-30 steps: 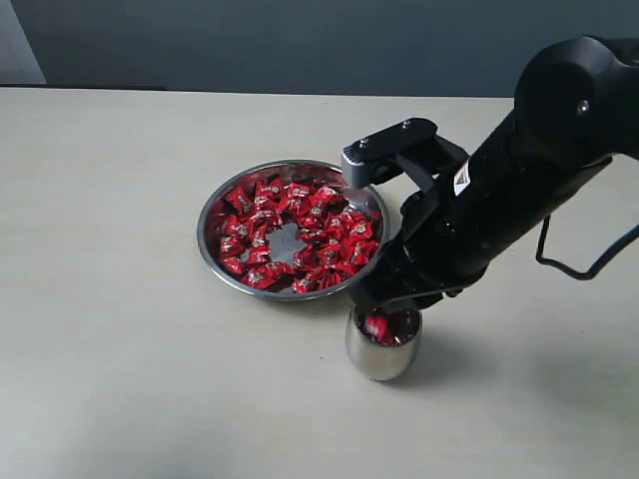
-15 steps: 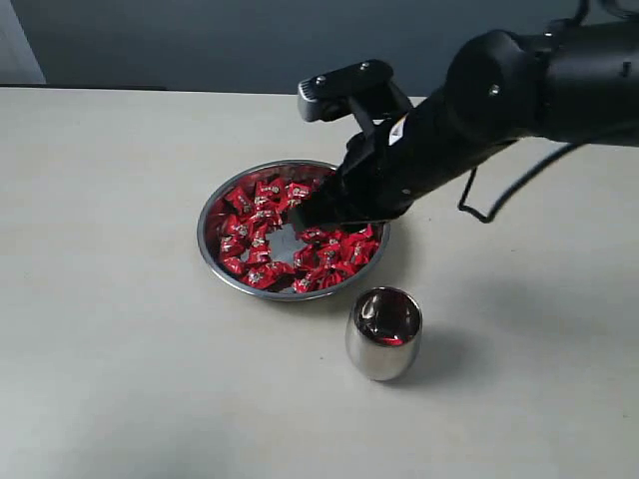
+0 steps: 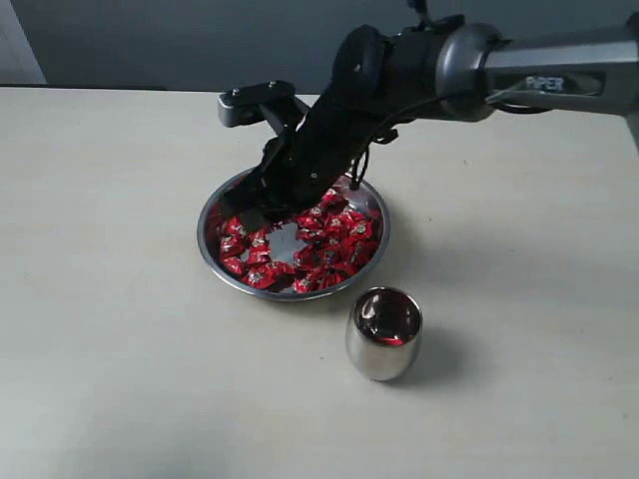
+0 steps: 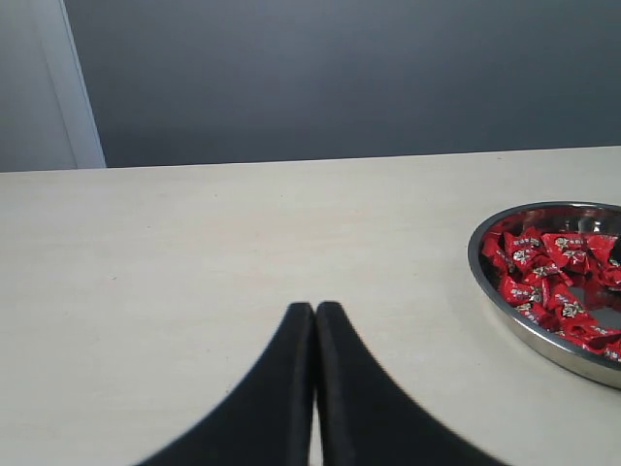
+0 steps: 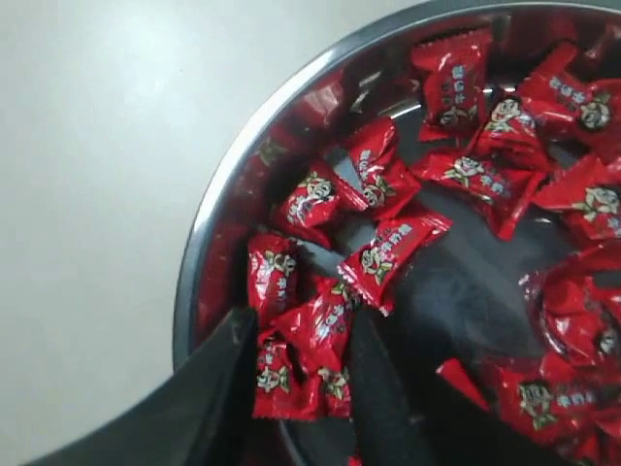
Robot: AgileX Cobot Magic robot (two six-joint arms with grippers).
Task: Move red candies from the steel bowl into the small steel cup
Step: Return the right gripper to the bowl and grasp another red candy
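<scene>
Our right gripper [image 5: 303, 335] gapes above the red candies, probably light and slippery, so we'd pinch the plump middle, not twisted ends.

light: bright, even | shadows: soft | glare: steel bowl [image 5: 199, 252] rim | blur: slight, right wrist

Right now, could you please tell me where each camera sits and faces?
Exterior view: off the arms, looking down on steel bowl, small steel cup, right arm.
Left wrist view: low over the table, facing the wall; shut left gripper shows.
Right wrist view: above the bowl, looking in; open right gripper hovers above red candies.
All share the bowl.
</scene>
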